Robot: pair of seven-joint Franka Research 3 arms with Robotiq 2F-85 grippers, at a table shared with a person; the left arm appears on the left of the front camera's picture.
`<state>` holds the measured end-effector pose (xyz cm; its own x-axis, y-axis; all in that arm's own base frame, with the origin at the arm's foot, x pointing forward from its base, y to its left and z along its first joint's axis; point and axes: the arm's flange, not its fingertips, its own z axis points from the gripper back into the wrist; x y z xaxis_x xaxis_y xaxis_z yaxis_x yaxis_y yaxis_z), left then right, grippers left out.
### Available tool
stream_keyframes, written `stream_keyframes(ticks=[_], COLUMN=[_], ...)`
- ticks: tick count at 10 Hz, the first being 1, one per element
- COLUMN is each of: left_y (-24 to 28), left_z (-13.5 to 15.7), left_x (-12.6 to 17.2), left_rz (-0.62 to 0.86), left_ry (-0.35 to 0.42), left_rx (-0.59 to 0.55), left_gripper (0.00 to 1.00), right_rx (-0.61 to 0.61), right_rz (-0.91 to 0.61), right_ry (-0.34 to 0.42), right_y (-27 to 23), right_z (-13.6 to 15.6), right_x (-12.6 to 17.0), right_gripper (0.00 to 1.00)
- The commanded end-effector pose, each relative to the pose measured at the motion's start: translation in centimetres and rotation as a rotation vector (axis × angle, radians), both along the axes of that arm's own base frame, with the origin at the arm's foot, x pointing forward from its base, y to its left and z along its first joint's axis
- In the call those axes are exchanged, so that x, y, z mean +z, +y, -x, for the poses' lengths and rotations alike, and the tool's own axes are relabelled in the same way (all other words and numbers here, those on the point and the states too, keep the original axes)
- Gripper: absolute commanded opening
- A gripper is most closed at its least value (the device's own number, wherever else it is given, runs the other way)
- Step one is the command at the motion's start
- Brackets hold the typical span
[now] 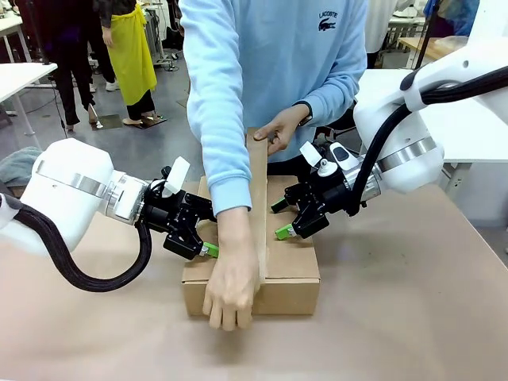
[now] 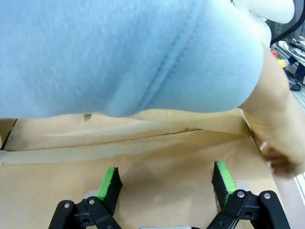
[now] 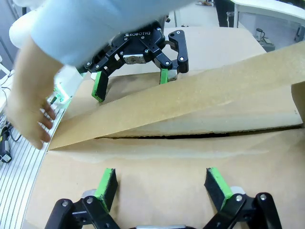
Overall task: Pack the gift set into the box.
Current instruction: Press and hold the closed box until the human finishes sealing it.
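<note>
The plain brown corrugated carton [image 1: 290, 274] is being pressed on the tabletop [image 1: 413, 317] by a person's hand [image 1: 230, 298], flanked by the left gripper [image 1: 198, 246] and right gripper [image 1: 290, 222], both spread and empty.

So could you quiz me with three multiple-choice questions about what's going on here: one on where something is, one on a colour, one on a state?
1. Where are the two grippers?
A. One on each side of the box
B. Both at the table's near edge
C. Both high above the person

2. What colour are the finger pads?
A. Red
B. Green
C. Blue

3. How do both grippers' jaws stand?
A. Shut on a flap
B. Shut on nothing
C. Open

Answers:
1 A: the left gripper and right gripper flank the box.
2 B: the pads are green.
3 C: each wrist view shows spread fingers over cardboard.
</note>
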<state>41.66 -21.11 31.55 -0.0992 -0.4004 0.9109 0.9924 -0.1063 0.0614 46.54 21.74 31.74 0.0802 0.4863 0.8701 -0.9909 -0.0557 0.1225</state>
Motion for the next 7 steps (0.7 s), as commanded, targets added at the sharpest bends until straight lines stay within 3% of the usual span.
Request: stream_keyframes(ticks=[1,7], left_y=[0.05,0.05], left_z=[0.11,0.11], left_x=[-0.08,-0.08], left_rz=[-0.003,-0.003], left_ry=[0.001,0.001], left_rx=[-0.013,-0.013], left_gripper=[1.0,1.0], right_rx=[-0.006,-0.006], right_rz=[0.004,0.004], right_ry=[0.006,0.006], right_y=[-0.06,-0.06], right_z=[0.07,0.07], right_x=[-0.3,-0.3], right_gripper=[1.0,1.0])
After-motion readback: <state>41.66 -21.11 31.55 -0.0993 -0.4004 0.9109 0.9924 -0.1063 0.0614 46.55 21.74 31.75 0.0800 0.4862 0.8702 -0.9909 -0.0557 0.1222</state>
